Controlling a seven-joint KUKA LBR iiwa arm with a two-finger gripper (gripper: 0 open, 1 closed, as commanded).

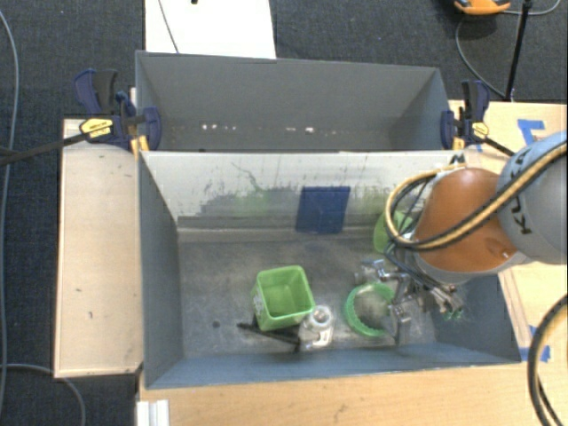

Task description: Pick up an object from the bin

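Green ring (351, 313) lies flat on the bin (213, 282) floor, right of centre, near the front wall. Gripper (401, 311) is down low at the ring's right side, touching or just beside it; open or closed, cannot tell, as the metal parts there run together.

Step, by my reading: the descent is done and the grasp is about to be made or settled. Nothing is lifted. Next move calls for a firm close on the ring's rim, then a straight rise clear of the front wall.

Bin contents:
- green square cup (284, 293), mouth up, nothing seen inside
- small clear bottle-like piece (316, 323) just beside the cup
- thin black stick (266, 330) at the cup's foot
- blue flat square (322, 209) against the back wall
- pale green thing (383, 233), partly behind the arm
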